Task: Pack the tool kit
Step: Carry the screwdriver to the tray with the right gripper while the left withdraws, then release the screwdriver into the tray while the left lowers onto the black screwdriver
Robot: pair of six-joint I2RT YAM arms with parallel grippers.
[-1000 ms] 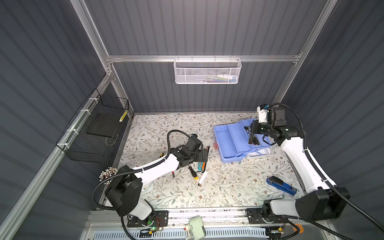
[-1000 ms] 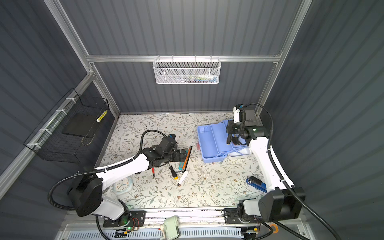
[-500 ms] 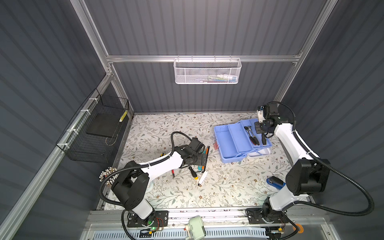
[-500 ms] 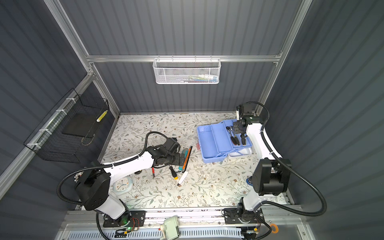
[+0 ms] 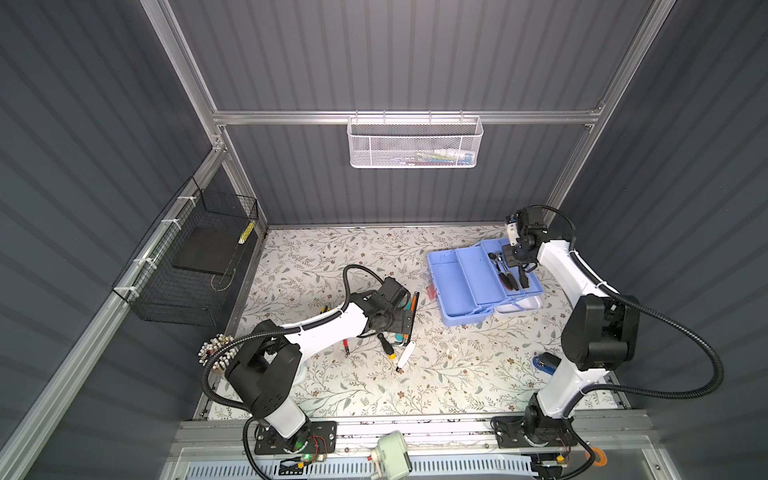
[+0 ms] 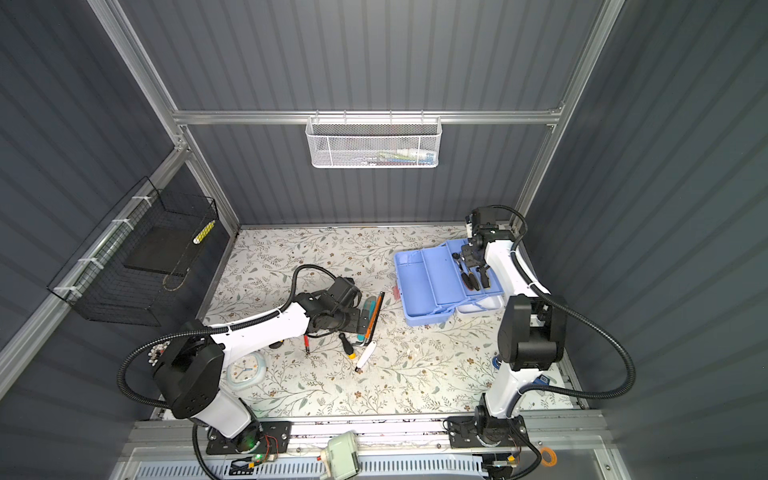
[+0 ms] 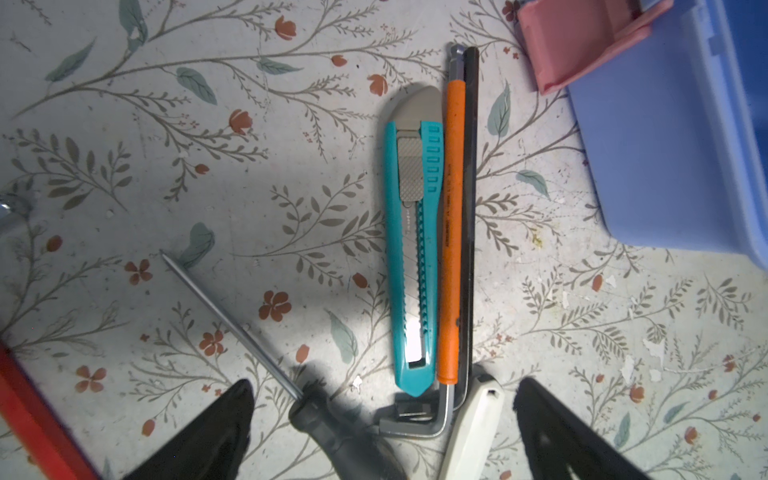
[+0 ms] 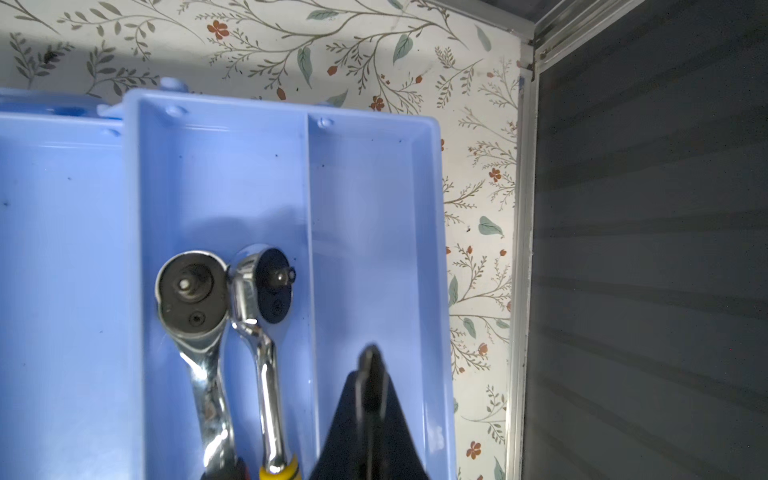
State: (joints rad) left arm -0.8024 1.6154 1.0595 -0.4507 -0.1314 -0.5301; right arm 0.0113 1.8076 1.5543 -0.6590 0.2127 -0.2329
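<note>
The left pincer [image 7: 384,399] hovers spread wide and empty over the loose tools on the counter [image 7: 249,124]. The teal utility knife [image 7: 411,266] lies just ahead of the gap between its fingers, with the orange hex key [image 7: 452,232] touching the knife's side and a screwdriver [image 7: 345,436] handle inside the gap. The step in hand looks like picking up the screwdriver; next the pincer should move back over the screwdriver's handle, drop, and close across it without catching the hex key. To its right the open tool kit [image 5: 469,282] holds two ratchets [image 8: 193,299] in its top tray. There the right pincer [image 8: 372,374] is pressed shut on a dark-handled tool, just beside the ratchets.
</note>
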